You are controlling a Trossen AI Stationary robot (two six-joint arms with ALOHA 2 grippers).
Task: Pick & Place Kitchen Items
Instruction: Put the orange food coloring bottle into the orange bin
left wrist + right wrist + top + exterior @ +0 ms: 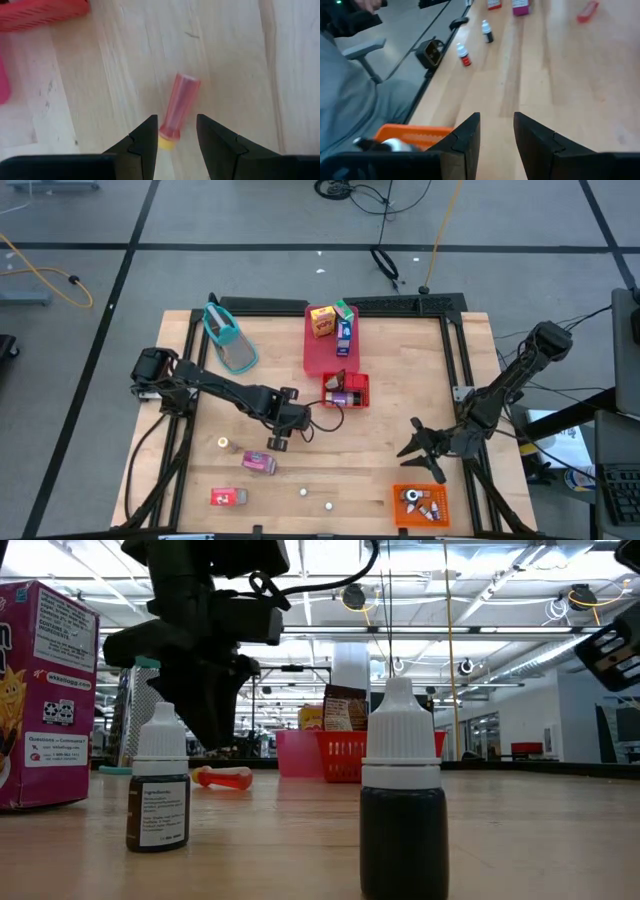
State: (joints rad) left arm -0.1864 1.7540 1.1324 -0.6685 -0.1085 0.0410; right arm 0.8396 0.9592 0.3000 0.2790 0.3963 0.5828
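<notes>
We are hovering our left gripper, fingers parted and holding nothing, over a small red tube lying on the table mid-front, our right gripper waiting empty, part-open, near the orange bin

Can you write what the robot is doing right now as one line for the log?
left gripper: open, over red tube lying on table | right gripper: open, empty, near orange bin | tube not yet grasped
</notes>
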